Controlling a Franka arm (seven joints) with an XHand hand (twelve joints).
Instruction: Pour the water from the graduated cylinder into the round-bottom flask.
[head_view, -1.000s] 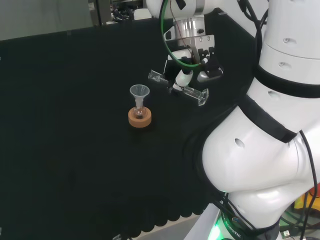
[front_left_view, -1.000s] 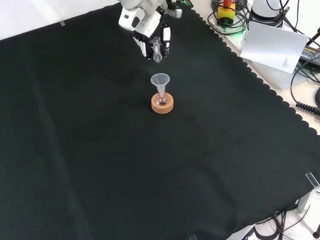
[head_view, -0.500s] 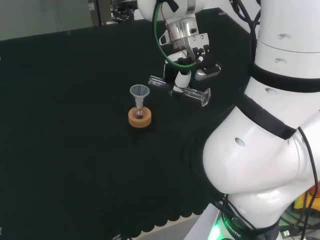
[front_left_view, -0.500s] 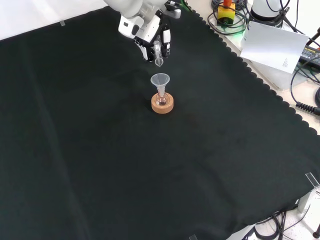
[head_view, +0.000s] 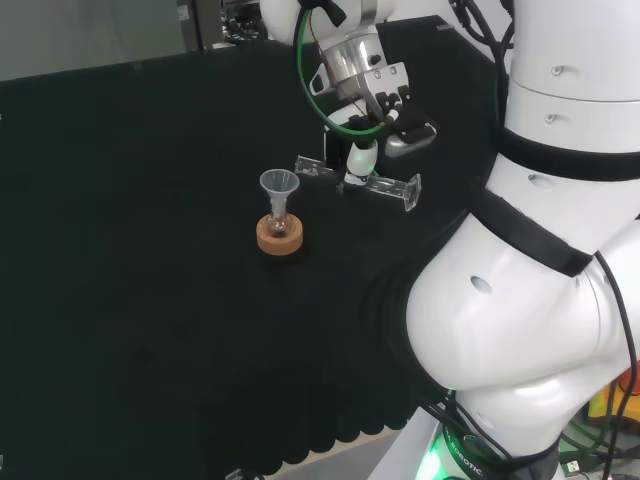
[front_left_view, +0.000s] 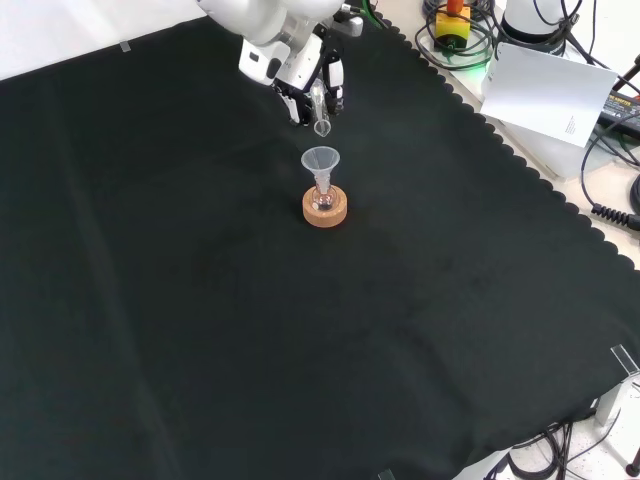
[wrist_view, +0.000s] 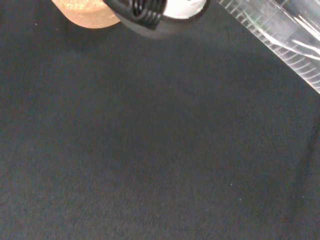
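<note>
Fingers: your hand (head_view: 375, 125) has them curled round the graduated cylinder (head_view: 360, 182), gripped near mid-length.
Cylinder axis: nearly level in the head view, mouth end toward the funnel (head_view: 279, 184), foot end toward the arm.
Mouth to funnel: just beside and slightly above the rim; not yet over it.
Flask: the round-bottom flask (front_left_view: 323, 201) sits upright in its cork ring (front_left_view: 325, 208), funnel in its neck.
Next: carry the mouth over the funnel, I judge, then tip.

The hand (head_view: 375, 120) hangs in the upper middle of the head view, fingers curled round a clear graduated cylinder (head_view: 385, 187) held almost level. In the front view the hand (front_left_view: 305, 75) enters from the top centre.
</note>
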